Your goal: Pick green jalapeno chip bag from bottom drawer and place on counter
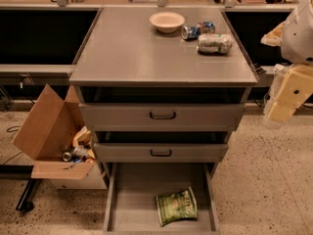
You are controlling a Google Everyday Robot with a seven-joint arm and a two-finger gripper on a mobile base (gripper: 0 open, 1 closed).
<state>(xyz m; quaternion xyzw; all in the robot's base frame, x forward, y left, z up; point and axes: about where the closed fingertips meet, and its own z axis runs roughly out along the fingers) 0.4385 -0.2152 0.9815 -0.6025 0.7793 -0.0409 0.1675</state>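
Observation:
The green jalapeno chip bag [177, 206] lies flat on the floor of the open bottom drawer [132, 199], right of its middle and near the front. The grey counter [127, 48] tops the cabinet above. My gripper [280, 110] hangs at the right edge of the camera view, beside the cabinet above the height of the counter top. It is well above and to the right of the bag and holds nothing that I can see.
On the counter's far right stand a cream bowl [167, 21], a blue soda can [197, 30] and a pale whitish-green bag [214, 43]. Two grey drawers with black handles [162, 115] stick out slightly above the bottom drawer. An open cardboard box [46, 126] with cans sits at left.

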